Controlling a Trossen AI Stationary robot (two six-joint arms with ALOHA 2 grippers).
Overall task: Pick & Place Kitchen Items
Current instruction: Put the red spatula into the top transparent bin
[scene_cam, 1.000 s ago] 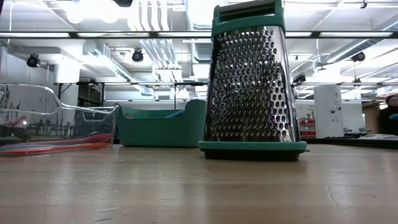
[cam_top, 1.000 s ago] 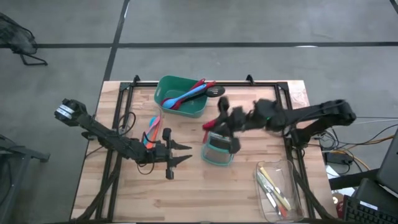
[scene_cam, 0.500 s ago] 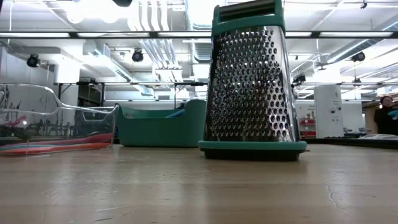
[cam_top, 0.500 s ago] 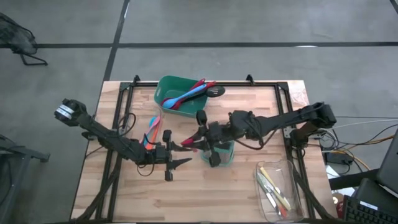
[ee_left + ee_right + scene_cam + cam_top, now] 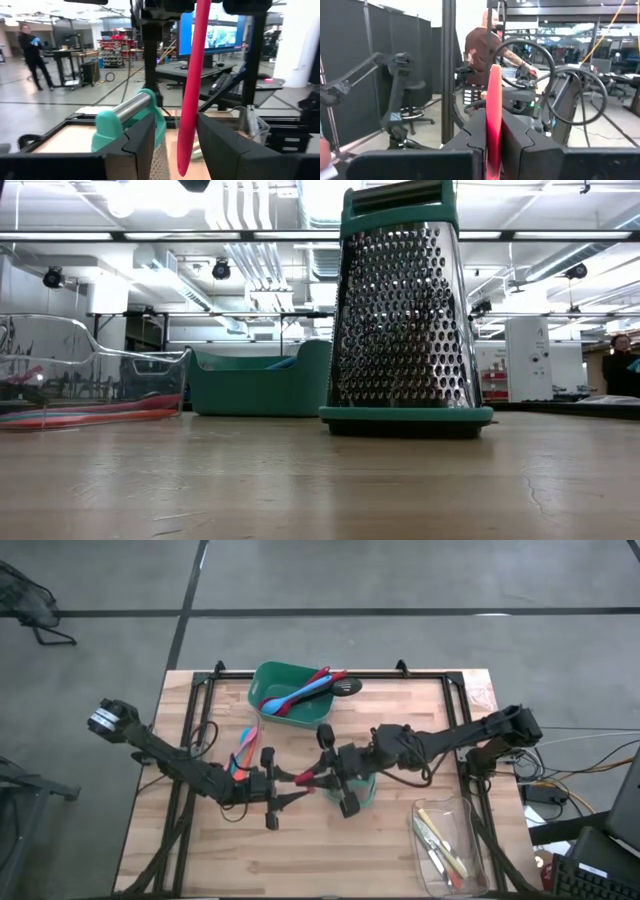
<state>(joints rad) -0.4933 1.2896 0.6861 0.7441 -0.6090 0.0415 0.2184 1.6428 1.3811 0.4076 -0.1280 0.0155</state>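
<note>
While held aloft, red spoon (image 5: pixel 192 85), slim, glossy

So the red spoon (image 5: pixel 308 776) is up off the table, just left of center in the overhead shot, held roughly upright. In the left wrist view its long red handle (image 5: pixel 192 85) runs nearly top to bottom through the middle of the frame.

The blue spoon (image 5: pixel 297 695), another red spoon (image 5: pixel 322 677) and the black slotted spoon (image 5: pixel 347 687) are fanned out together at upper center.

The little red, blue and orange spatulas (image 5: pixel 243 752) are bunched up left of center, and the pale-handled tools (image 5: pixel 438 845) lie at lower right.
</note>
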